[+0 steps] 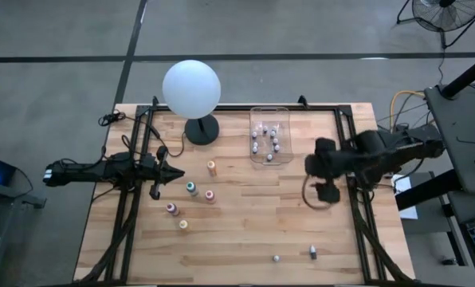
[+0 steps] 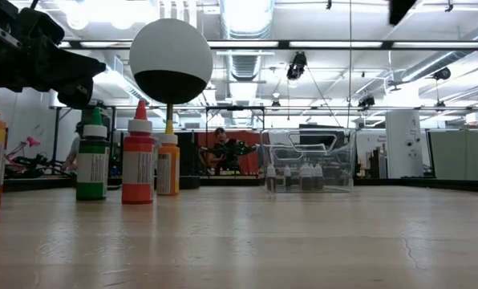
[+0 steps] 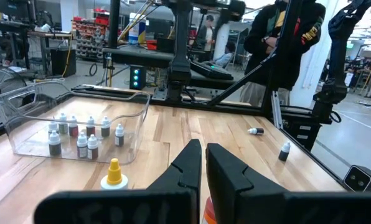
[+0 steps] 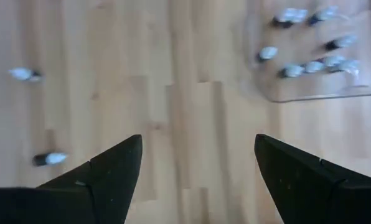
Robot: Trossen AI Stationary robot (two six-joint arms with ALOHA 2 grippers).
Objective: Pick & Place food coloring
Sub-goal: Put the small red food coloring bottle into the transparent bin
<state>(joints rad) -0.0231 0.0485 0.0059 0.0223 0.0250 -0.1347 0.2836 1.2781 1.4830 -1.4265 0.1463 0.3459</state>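
Two small bottles (image 4: 36,158) lie in front of right gripper (image 4: 198,165) — fingers wide apart, empty; left gripper (image 3: 203,168) closed, empty.

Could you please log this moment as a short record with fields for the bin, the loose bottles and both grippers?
bin: clear plastic bin at the table's far side, holding small dark-and-white bottles
loose colored bottles: five standing left of center
loose small bottles: two near the front edge
left gripper: shut, empty, beside the colored bottles
right gripper: open, empty, right of the bin
lamp: white globe lamp at far left
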